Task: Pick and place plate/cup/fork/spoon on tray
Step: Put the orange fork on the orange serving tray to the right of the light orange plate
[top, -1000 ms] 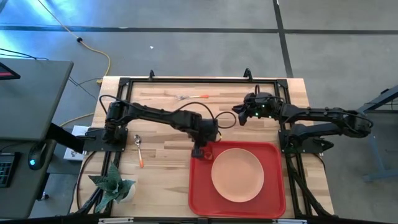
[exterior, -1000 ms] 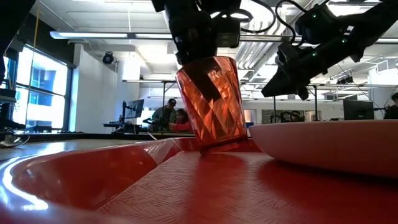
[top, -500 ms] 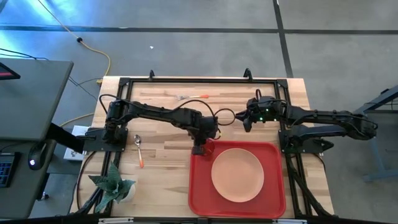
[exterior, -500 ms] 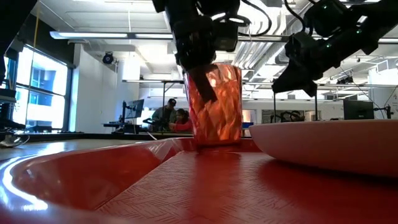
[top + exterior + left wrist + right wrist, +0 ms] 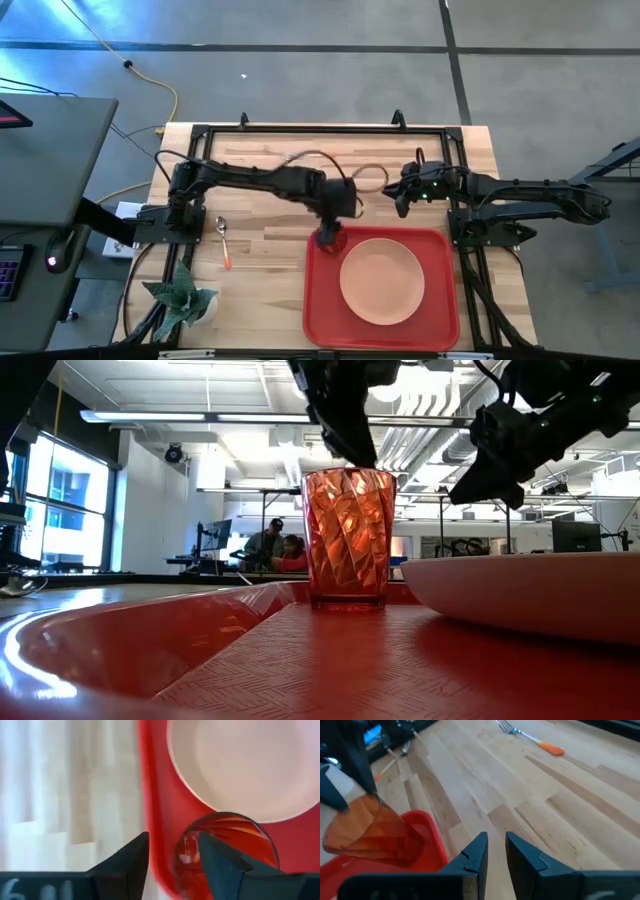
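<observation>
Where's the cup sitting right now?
The cup stands upright in the tray's far left corner, just beside the plate, with the left hand directly above it.

Count: 1 tray point(image 5: 325, 305), red. 1 plate point(image 5: 382, 281), pink, on it. 1 cup point(image 5: 348, 538), orange, upright on tray's corner beside plate. 1 spoon point(image 5: 224, 240) on bare wood w/ orange handle. 1 fork point(image 5: 530, 736), orange handle, at table's far side. 2 arms, so 2 grippers: left gripper point(image 5: 172, 857) over the cup, right gripper point(image 5: 496, 847) over bare wood. 1 potted plant point(image 5: 182, 296) at table's near-left corner. 2 people in the room behind, low view, too small for more.
</observation>
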